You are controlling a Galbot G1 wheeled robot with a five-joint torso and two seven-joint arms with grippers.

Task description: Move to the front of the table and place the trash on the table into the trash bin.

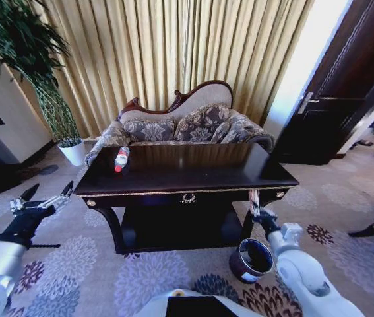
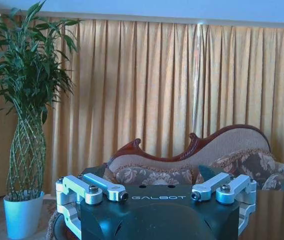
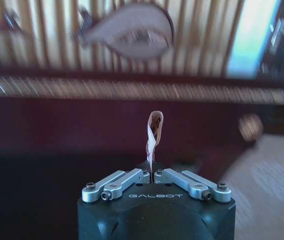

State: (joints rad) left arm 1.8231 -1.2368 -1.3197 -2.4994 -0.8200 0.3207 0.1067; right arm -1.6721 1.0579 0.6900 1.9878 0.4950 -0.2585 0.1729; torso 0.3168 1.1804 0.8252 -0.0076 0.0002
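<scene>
End effector (image 3: 153, 175) pinching wrapper scrap (image 3: 155, 134)

Three cameras: one on the head, one on each wrist.

The head view looks forward and down from high up onto the table (image 1: 187, 173), with the sofa (image 1: 187, 122), curtains (image 1: 173, 46) and potted plant (image 1: 55, 99) beyond and the trash bin (image 1: 251, 259) low by the table's right front corner. The left wrist view sits low, near tabletop height, facing level over the left gripper (image 2: 158, 196) toward the same sofa, curtains and plant. The right wrist view looks across the right gripper (image 3: 153, 175) close at the table's front edge (image 3: 131, 90); the blurred shape above is probably the sofa back.
</scene>
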